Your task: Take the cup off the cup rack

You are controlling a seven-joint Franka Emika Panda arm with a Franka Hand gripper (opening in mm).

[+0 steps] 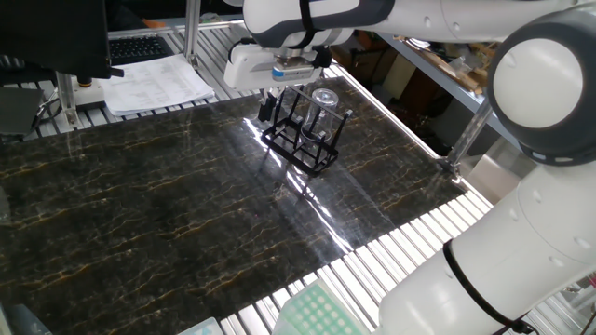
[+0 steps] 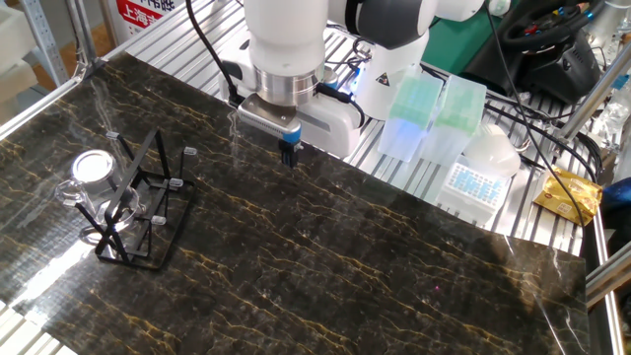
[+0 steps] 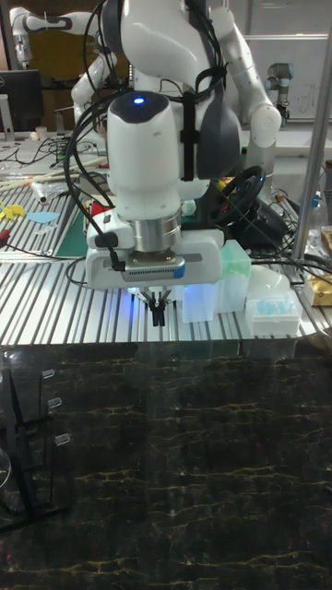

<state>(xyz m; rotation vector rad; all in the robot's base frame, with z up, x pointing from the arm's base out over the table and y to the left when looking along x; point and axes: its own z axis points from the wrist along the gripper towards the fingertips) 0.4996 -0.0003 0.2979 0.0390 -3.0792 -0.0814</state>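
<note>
The cup (image 1: 323, 107) is clear glass and sits mouth-down over a peg of the black wire cup rack (image 1: 303, 138) at the far side of the dark marble table. The other fixed view shows the cup (image 2: 89, 173) on the left side of the rack (image 2: 138, 212). My gripper (image 2: 289, 155) hangs above the table to the right of the rack, well apart from it, with its fingers together and nothing between them. In the tall fixed view the gripper (image 3: 159, 316) points straight down and the rack (image 3: 26, 442) is cut off at the left edge.
Green pipette tip boxes (image 2: 414, 104) and a white tip box (image 2: 475, 182) stand on the slatted bench behind the arm, beside a yellow packet (image 2: 570, 192). Papers (image 1: 154, 82) and a keyboard (image 1: 140, 45) lie past the table's far edge. A metal post (image 1: 466, 140) stands at its right corner.
</note>
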